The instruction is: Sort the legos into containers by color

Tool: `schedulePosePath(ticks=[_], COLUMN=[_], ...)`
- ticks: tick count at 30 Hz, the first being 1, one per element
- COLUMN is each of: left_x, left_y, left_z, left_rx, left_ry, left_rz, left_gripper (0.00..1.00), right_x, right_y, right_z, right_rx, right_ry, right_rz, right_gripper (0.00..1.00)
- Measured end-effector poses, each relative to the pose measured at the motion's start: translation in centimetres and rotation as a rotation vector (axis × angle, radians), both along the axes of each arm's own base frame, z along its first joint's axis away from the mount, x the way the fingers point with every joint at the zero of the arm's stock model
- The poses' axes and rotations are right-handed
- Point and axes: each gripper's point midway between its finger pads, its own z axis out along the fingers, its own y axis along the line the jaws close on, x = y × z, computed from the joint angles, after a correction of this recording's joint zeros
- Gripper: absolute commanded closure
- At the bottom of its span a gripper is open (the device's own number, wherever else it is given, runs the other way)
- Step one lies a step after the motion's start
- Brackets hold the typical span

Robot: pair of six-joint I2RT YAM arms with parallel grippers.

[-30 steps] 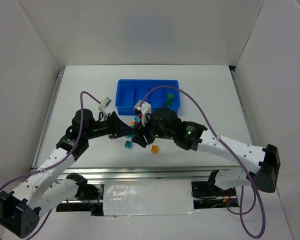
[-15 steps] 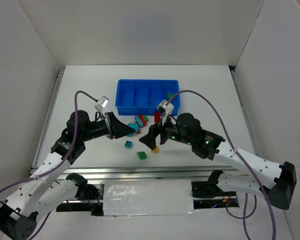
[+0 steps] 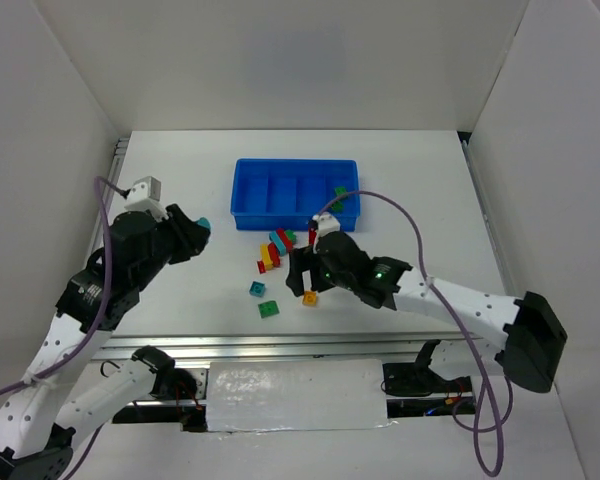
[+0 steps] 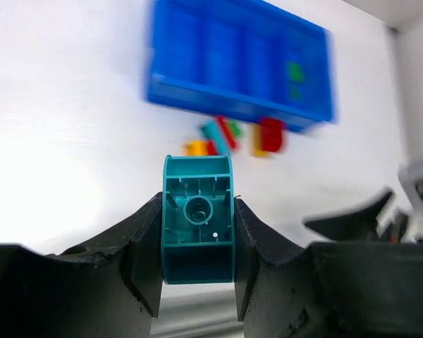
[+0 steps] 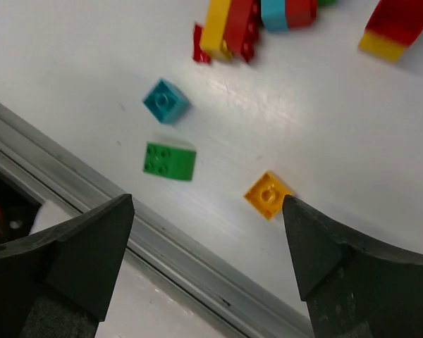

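Our left gripper (image 4: 197,225) is clamped on a round-backed teal piece (image 4: 197,204), held up off the left end of the tray (image 3: 280,190). Our right gripper (image 5: 208,232) hangs with fingers wide apart over a teal brick (image 5: 166,101), a green brick (image 5: 169,160) and a yellow brick (image 5: 268,194) on the table (image 5: 338,127) — the mixed pile (image 3: 275,248) lies just before the tray, and green bricks (image 3: 338,196) sit in its rightmost compartment.

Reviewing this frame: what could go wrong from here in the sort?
1. The left gripper holds the teal piece by its sides, left of the tray; it could slip out before reaching a compartment.
2. The green brick and yellow brick lie near the front rail, below the open right gripper; a clumsy descent could knock them over the edge.
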Motion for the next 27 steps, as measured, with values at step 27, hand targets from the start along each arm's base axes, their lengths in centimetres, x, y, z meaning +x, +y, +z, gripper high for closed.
schedulePosePath(ticks=[27], left_x=[-3.0], left_y=[11.5], left_z=[-3.0], left_rx=[0.295], left_ry=[0.055], left_rz=[0.45], left_gripper=[1.0], right_x=[-2.7], right_y=[8.8], right_z=[-13.8], right_rx=[-0.512], right_ry=[0.191], right_rz=[0.083], right_gripper=[0.33])
